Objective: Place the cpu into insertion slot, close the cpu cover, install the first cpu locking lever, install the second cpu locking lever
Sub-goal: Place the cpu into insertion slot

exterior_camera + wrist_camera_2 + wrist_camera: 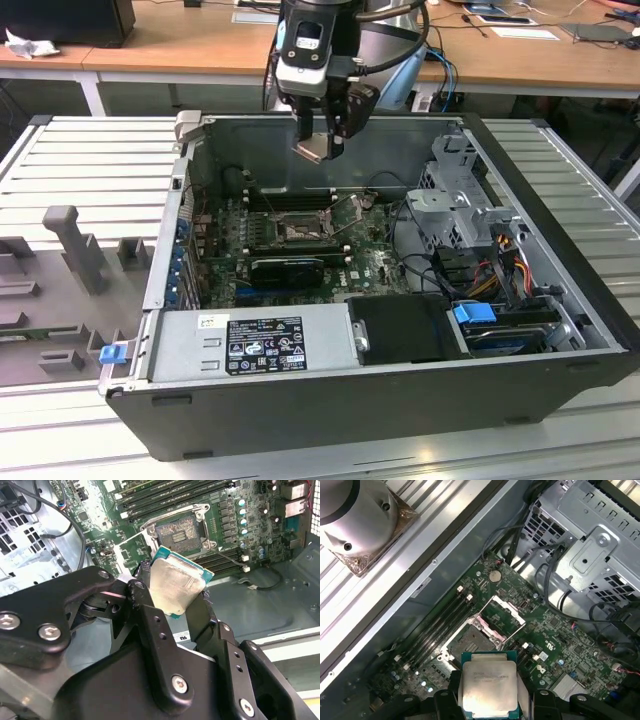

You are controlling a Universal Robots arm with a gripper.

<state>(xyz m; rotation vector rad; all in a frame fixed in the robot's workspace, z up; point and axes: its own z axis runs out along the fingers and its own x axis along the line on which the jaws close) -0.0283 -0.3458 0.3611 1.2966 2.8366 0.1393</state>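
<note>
Exterior view, from its left: the open computer case (300,405) lies on a ribbed table (70,150). Up by its far wall the gripper (318,146) is clamped on the cpu (312,150), well above the insertion slot (300,228). I'd judge the cpu light, stiff and delicate underneath, so it is best held by opposite edges, as here. Being nearly square, it is only slightly longer one way. It hangs tilted, metal lid toward both wrist cameras. The cpu cover (506,614) stands open.

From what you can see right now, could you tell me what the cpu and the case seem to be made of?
The cpu: apparently a dull silver metal lid on a teal-green board rim. The case: likely sheet metal, matte grey inside, with folded edges.
</note>
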